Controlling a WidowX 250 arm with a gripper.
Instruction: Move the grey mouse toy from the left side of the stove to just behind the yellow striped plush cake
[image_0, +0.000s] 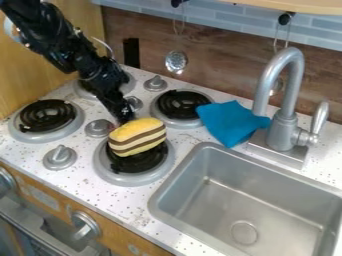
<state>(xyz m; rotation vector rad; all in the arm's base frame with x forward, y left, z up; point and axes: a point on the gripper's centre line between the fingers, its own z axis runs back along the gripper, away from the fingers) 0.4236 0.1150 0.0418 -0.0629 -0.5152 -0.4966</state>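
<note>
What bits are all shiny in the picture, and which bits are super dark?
In the camera view, pale shine shows on the faucet, the metal sink and the hanging metal utensil; also in the camera view, the black gripper and the burner under the yellow striped toy look very dark, so their small parts are hard to see.

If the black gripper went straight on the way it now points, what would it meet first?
Most likely the yellow toy with brown stripes on the stove burner, near its upper edge. The gripper looks very close to it, though the exact gap is hard to judge.
</note>
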